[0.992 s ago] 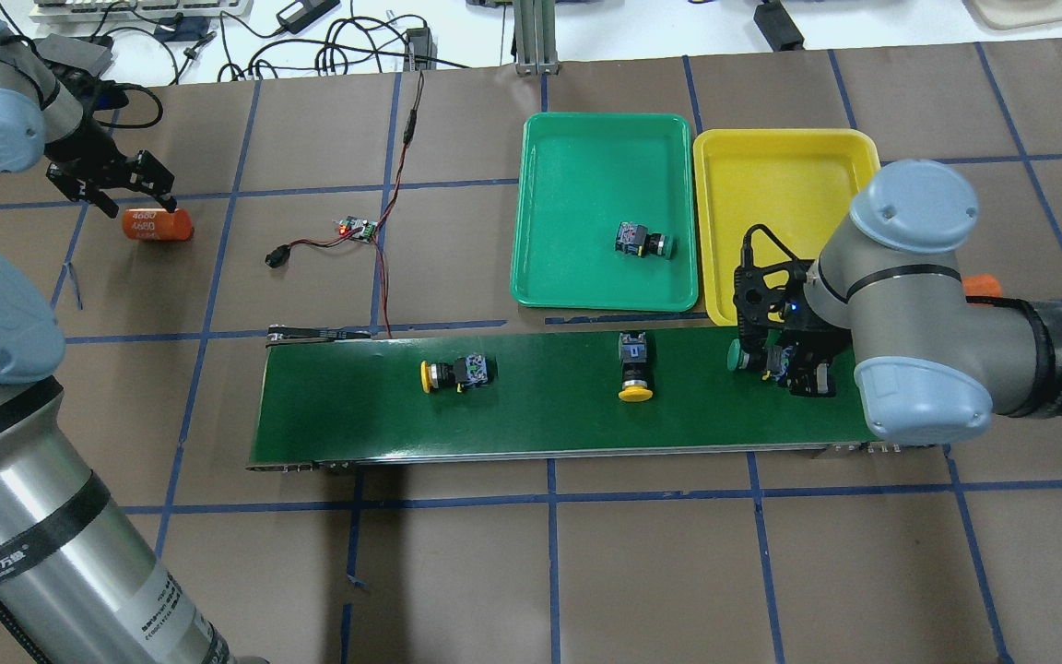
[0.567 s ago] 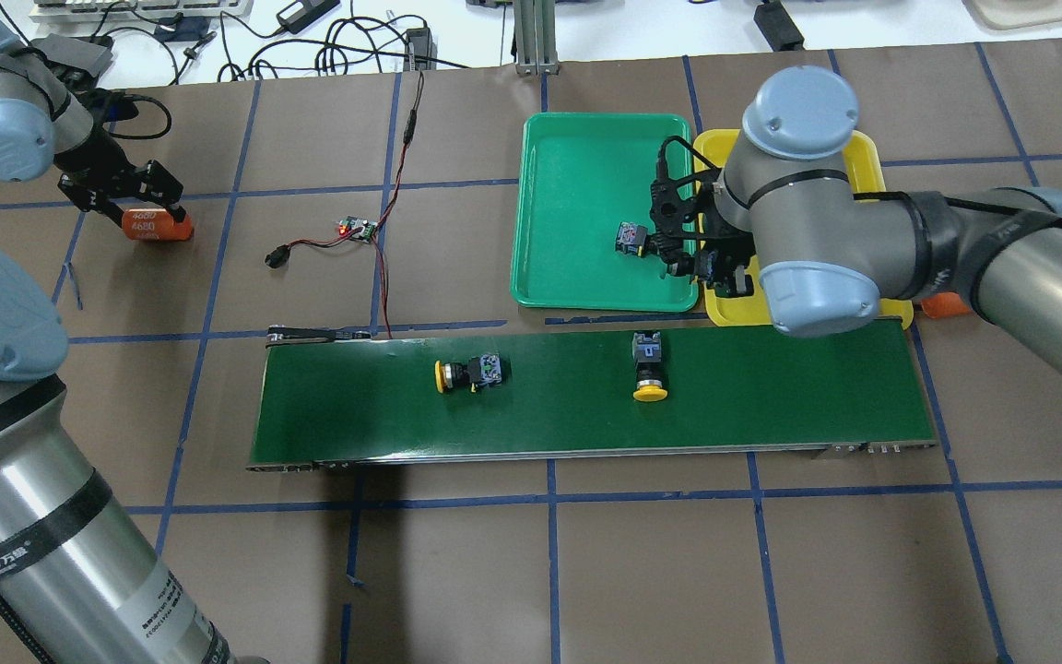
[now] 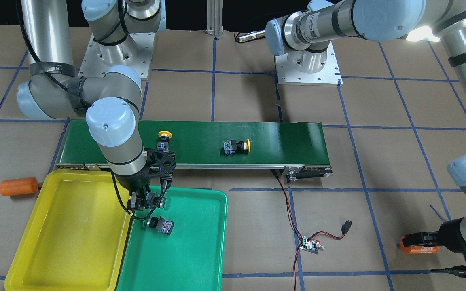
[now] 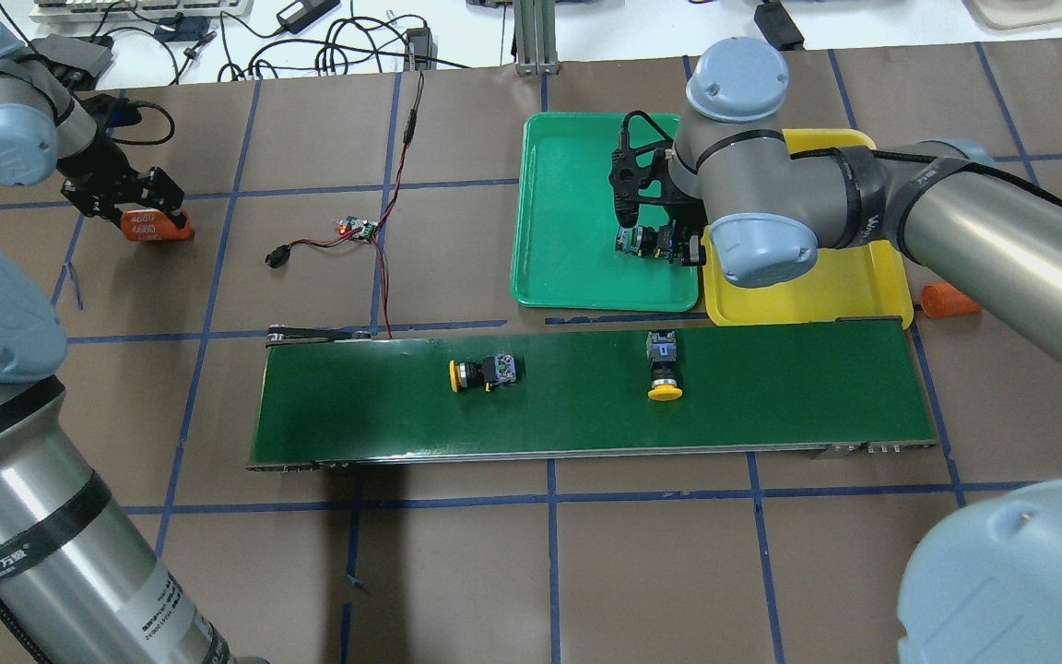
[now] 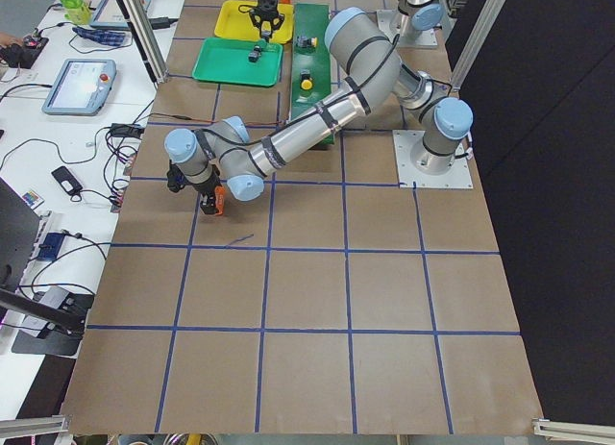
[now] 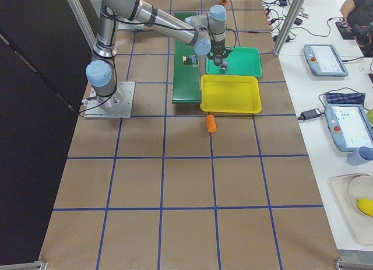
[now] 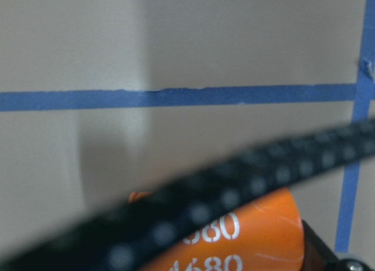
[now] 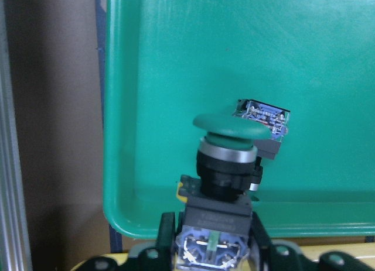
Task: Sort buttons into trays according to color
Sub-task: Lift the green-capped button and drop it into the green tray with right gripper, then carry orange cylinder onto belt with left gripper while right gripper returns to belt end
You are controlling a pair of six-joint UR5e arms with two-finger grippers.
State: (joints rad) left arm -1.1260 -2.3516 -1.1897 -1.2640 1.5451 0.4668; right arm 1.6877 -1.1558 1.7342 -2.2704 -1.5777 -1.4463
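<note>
Two green buttons are at the green tray (image 3: 192, 250). The lying green button (image 3: 161, 224) rests on its side on the tray floor. The held green button (image 8: 225, 165) is clamped in my right pincer (image 8: 214, 233), my fingers pressing its grey-blue contact block from both sides, its cap pointing away from my wrist. I hold it over the green tray, near the edge that runs along the yellow tray (image 3: 67, 226) and just beside the lying one.

The yellow buttons lie well apart on the dark-green conveyor belt (image 4: 356, 406), the middle yellow button (image 4: 480, 372) near its centre and the other yellow button (image 4: 663, 366) closer to the trays.

My left pincer (image 4: 139, 205) is down at an orange cylinder (image 4: 155, 227) far across the table, a finger on either side of it. Whether I am squeezing it, I cannot tell. A second orange cylinder (image 4: 946, 300) lies just beside the yellow tray.
</note>
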